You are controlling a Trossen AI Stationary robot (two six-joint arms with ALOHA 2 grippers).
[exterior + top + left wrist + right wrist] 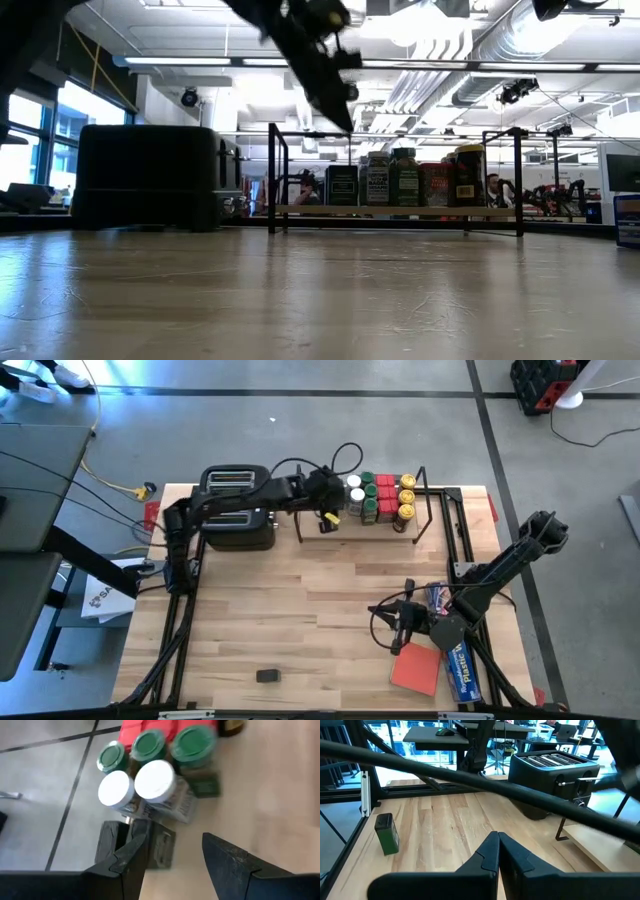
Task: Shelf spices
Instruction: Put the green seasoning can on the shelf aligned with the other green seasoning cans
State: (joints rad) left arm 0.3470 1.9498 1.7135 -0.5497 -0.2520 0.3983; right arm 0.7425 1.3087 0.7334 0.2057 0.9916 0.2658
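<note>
Most of the spices (381,498) stand packed on the shelf (430,520). One dark tin (267,676) lies far from the shelf, at the counter's (300,610) near edge. The left gripper (328,508) hangs over the shelf's open end, fingers (225,857) apart and empty; lowering could topple the white-topped jars (152,782). The right gripper (395,622) waits well away from the shelf, fingers closed.

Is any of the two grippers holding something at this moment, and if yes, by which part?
Nothing is held. The left gripper hangs open above the shelf, beside the white-topped jars. The right gripper is shut and empty over the table.
</note>
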